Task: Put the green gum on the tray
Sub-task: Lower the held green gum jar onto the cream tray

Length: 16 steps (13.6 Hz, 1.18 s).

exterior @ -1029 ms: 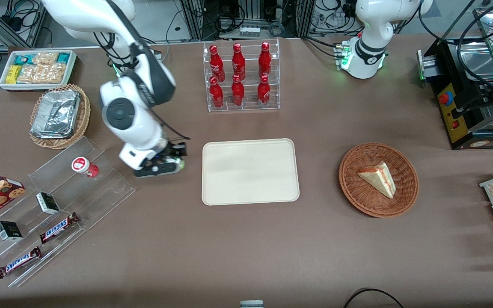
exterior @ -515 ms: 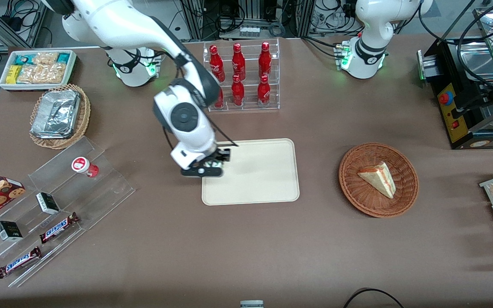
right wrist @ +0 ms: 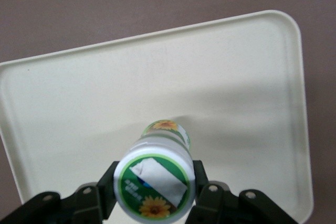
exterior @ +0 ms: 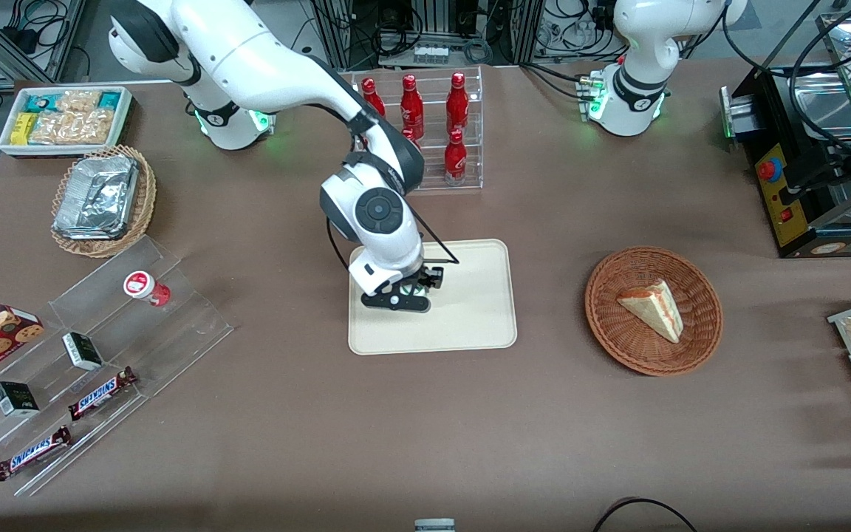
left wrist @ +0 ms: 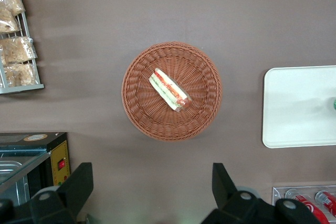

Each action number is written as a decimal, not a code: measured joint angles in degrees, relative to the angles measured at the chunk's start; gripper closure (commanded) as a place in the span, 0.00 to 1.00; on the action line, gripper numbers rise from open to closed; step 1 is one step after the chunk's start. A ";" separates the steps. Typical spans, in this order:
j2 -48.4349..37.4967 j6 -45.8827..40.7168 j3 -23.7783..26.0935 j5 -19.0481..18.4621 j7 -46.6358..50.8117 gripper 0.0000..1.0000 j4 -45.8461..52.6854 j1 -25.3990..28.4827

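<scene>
While the right arm reaches out over the worktop [exterior: 263,414], its tool [exterior: 405,290] hangs above the tray [exterior: 470,310], over the part of the tray nearest the working arm's end and about midway between the tray's near and far edges. From the wrist camera the two fingers [right wrist: 202,182] are seen closed against the sides of the green gum [right wrist: 154,182], which is held by its white lid; the lid faces the camera and shows a green ring, a white patch and a yellow flower. The bottle's green body points down toward the tray surface [right wrist: 236,103], and whether its base touches the tray cannot be told. In the front view the gum is almost wholly hidden by the tool. The tray lies flat near the middle of the worktop, its long edges parallel to the worktop's front edge. A clear rack of red bottles [exterior: 440,133] stands farther from the front camera than the tray, partly covered by the arm. A round wicker basket [exterior: 653,310] holding a wedge of sandwich [exterior: 653,304] sits beside the tray toward the parked arm's end of the worktop. Toward the working arm's end, a clear stepped rack [exterior: 93,355] carries a red-labelled bottle [exterior: 146,287] on its top step, with small dark boxes on the same step and two chocolate bars [exterior: 100,393] on the next step.
</scene>
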 measured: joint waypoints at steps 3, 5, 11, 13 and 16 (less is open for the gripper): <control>1.65 0.94 -0.10 -0.14 0.14 1.00 0.39 0.50; 2.34 1.53 -0.15 -0.66 0.14 0.96 0.41 0.52; 4.16 4.08 -0.16 -3.95 0.18 0.00 0.53 0.60; 4.25 4.30 -0.15 -5.35 0.19 0.00 0.61 0.98; 4.21 4.34 -0.16 -6.09 0.15 0.00 1.09 1.37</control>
